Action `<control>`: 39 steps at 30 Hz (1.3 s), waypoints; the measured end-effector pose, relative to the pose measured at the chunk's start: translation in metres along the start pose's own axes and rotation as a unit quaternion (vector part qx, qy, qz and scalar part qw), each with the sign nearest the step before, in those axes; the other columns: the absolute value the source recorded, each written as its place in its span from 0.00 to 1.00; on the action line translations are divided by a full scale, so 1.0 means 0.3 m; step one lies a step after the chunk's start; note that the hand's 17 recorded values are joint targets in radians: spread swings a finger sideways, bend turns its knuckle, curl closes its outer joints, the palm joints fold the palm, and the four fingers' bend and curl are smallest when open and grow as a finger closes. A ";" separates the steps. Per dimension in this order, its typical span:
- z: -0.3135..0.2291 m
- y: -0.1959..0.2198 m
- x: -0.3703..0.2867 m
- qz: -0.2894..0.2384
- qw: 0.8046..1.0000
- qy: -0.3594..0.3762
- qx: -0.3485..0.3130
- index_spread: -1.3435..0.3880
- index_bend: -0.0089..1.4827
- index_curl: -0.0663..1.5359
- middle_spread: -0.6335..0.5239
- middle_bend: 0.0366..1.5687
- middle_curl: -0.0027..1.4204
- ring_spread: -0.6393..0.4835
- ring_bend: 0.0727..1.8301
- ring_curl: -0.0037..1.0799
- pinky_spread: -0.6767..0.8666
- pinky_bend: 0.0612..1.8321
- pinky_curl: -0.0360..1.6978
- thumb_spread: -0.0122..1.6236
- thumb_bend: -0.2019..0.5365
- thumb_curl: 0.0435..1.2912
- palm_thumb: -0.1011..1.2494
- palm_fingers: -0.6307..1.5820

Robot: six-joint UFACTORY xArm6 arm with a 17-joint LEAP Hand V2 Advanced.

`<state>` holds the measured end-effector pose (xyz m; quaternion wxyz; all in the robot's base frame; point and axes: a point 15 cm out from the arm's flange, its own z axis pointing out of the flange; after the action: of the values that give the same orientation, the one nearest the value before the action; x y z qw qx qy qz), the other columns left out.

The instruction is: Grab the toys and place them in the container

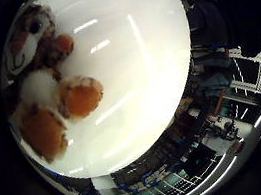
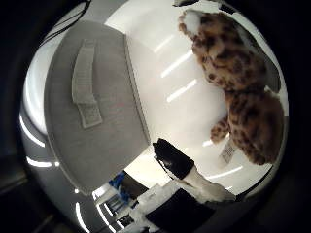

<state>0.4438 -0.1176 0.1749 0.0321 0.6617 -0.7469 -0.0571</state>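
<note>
A brown and white plush toy with orange paws lies on the glossy white table. Its back is spotted like a leopard, with a white tag by its leg. A grey fabric container with a strap handle stands beside the spotted plush, a strip of bare table between them. Part of my right hand shows as a black-tipped white finger reaching out straight over the table near the container's corner. It does not touch the toy and holds nothing.
The white table's rounded edge drops off to a room with desks, shelving and equipment beyond. Bare white table lies between the plush toy and the container.
</note>
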 end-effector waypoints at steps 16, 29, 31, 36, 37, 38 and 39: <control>0.009 0.130 0.044 -0.026 0.995 0.040 -0.084 0.55 0.24 0.25 0.31 0.50 0.42 0.32 0.56 0.45 0.18 0.54 0.25 0.69 0.25 0.26 0.63 0.85; -0.160 0.206 0.037 -0.022 0.997 0.039 -0.066 0.60 0.71 0.54 0.35 0.77 0.62 0.35 0.74 0.64 0.30 0.76 0.43 0.69 0.26 0.36 0.83 0.76; -0.202 0.252 0.033 -0.023 0.996 0.039 -0.075 0.61 0.71 0.55 0.36 0.77 0.63 0.35 0.74 0.66 0.31 0.76 0.45 0.69 0.26 0.37 0.84 0.76; -0.364 0.311 0.019 -0.033 0.998 0.042 -0.045 0.62 0.71 0.57 0.36 0.78 0.64 0.35 0.74 0.68 0.31 0.75 0.48 0.69 0.26 0.40 0.84 0.76; -0.395 0.320 0.016 -0.034 0.998 0.043 -0.035 0.62 0.71 0.57 0.36 0.78 0.64 0.35 0.74 0.68 0.31 0.75 0.49 0.69 0.26 0.40 0.84 0.76; -0.432 0.331 0.010 -0.035 0.998 0.045 -0.022 0.62 0.71 0.58 0.36 0.78 0.64 0.35 0.74 0.69 0.31 0.74 0.49 0.69 0.26 0.40 0.84 0.75; -0.465 0.341 0.005 -0.036 0.998 0.047 -0.010 0.62 0.70 0.58 0.36 0.78 0.64 0.35 0.74 0.69 0.31 0.74 0.50 0.69 0.26 0.41 0.84 0.75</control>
<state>0.3600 -0.1130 0.3261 0.0719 0.6895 -0.7199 -0.0347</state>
